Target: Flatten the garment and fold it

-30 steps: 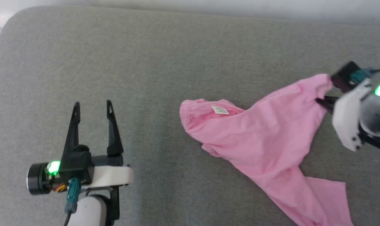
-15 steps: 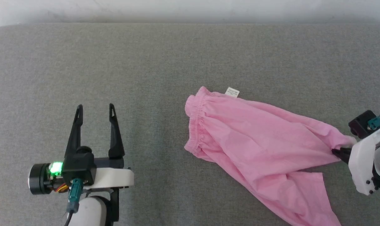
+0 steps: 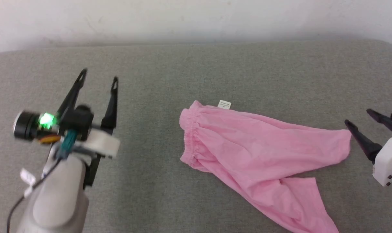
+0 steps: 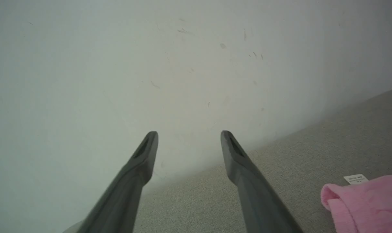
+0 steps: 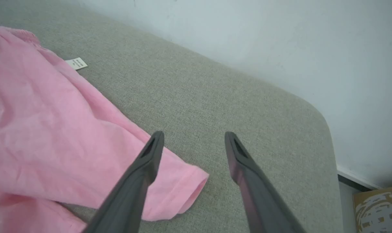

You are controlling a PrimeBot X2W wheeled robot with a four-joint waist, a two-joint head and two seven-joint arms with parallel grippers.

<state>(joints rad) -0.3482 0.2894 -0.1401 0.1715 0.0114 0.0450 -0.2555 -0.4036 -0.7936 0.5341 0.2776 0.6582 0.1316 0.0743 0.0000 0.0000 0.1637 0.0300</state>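
A pink garment (image 3: 254,152) is lying on a grey upholstered cushion (image 3: 183,71) in the centre-right of the head view, with a pale wall (image 3: 196,19) running along the top of the frame. Its gathered waistband (image 3: 186,136) is facing the left of the frame, and a small white tag (image 3: 224,104) is sticking out at its upper edge onto the cushion. One leg is stretching towards the right edge of the frame, fairly smooth. The other is trailing down towards the lower right, creased and partly tucked under the first.

At the right edge of the frame, the right gripper (image 3: 357,116) is hovering with its two dark fingers spread wide and nothing between them. Its tips are pointing at the hem of the outstretched leg, just beside it. In the right wrist view, one finger is crossing in front of that hem (image 5: 196,181), while the other is standing over bare cushion.

In the left half of the head view, well apart from the garment, the left gripper (image 3: 99,74) is hanging above the cushion. Its fingers are likewise standing wide and gripping nothing, and a green light is glowing on its wrist. The left wrist view is looking towards the wall, with the waistband end lying in its lower right corner.
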